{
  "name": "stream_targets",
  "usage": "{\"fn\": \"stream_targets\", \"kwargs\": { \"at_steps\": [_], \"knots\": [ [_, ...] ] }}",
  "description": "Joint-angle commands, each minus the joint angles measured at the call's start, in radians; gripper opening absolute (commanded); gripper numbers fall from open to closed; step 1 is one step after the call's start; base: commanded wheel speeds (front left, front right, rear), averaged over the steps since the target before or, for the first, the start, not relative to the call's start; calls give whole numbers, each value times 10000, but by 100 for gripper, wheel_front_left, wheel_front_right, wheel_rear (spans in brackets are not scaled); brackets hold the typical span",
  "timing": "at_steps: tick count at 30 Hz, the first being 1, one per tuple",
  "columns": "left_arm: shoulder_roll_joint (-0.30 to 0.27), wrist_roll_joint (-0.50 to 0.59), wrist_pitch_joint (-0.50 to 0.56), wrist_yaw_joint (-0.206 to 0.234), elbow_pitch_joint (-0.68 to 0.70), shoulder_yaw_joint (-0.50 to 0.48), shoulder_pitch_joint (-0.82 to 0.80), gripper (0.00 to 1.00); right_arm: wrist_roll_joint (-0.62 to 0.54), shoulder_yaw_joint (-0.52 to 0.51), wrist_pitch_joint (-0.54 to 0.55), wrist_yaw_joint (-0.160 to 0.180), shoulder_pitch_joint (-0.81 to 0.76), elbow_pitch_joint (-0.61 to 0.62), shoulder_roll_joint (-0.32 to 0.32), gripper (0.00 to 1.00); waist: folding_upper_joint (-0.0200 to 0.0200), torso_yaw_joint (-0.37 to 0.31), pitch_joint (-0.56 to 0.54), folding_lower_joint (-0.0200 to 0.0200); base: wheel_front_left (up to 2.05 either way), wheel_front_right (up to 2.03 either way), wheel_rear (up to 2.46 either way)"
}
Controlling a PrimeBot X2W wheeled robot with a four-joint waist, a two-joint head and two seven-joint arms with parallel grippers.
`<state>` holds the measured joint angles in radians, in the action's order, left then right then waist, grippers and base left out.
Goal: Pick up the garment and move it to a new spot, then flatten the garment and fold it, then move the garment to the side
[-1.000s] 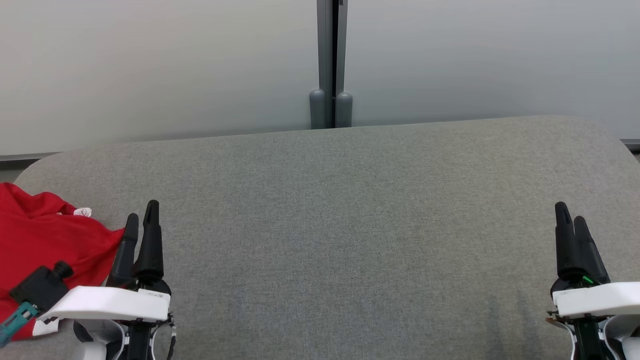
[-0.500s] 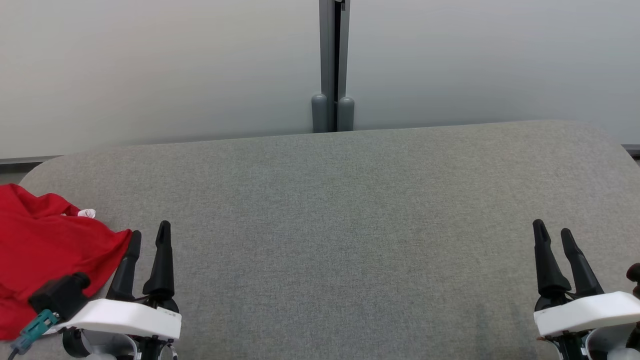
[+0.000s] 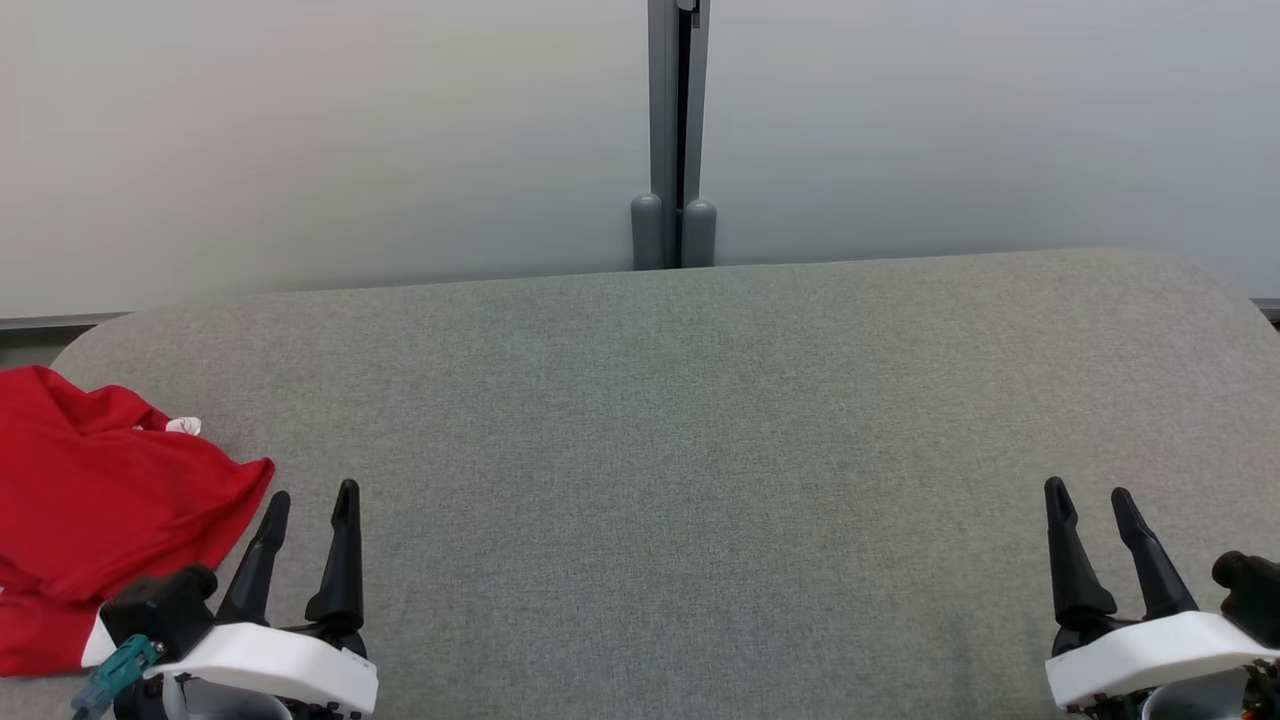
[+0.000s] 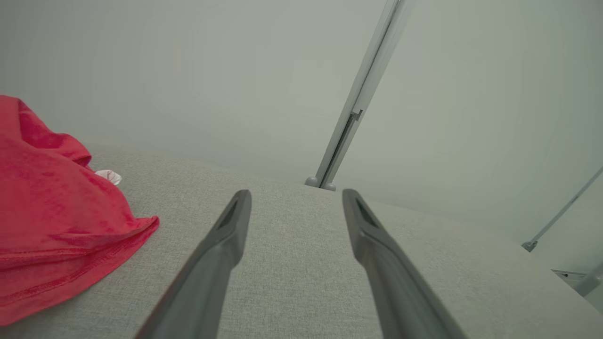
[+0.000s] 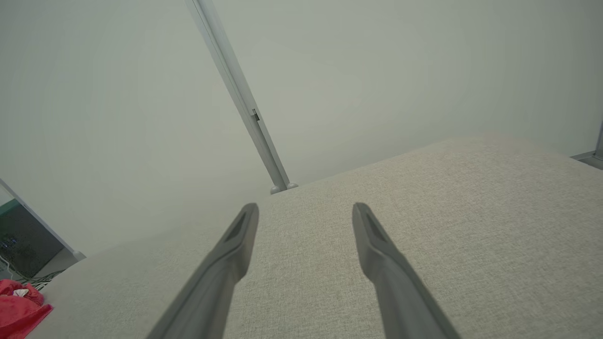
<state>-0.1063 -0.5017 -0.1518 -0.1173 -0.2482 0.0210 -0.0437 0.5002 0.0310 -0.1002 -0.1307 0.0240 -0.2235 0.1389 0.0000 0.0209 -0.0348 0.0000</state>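
On grey fabric surface (image 3: 640, 420) — red garment (image 3: 90, 500) far left | pale wall (image 3: 300, 150) behind

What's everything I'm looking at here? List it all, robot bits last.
garment: one, red, crumpled at the table's left end
label: one, white, at the garment's far edge
table: one, grey fabric top, rounded corners
wall panels: two, pale grey, behind the table
post: one, grey, between the panels
left tool: one, dark fingers, open and holding nothing, lower left, right of the garment
right tool: one, dark fingers, open and holding nothing, lower right
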Motion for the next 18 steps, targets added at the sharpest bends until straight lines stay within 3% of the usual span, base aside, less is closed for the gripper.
{"fn": "stream_targets", "kwargs": {
  "at_steps": [1,18],
  "knots": [
    [-58,279,-97,50,23,8,45,100,-267,20,-122,0,78,12,60,100,0,1,-9,0,0,0,0],
    [34,1567,-469,61,-457,-125,24,100,-1646,210,-366,0,41,212,24,100,0,1,-122,0,0,0,0]
  ]
}}
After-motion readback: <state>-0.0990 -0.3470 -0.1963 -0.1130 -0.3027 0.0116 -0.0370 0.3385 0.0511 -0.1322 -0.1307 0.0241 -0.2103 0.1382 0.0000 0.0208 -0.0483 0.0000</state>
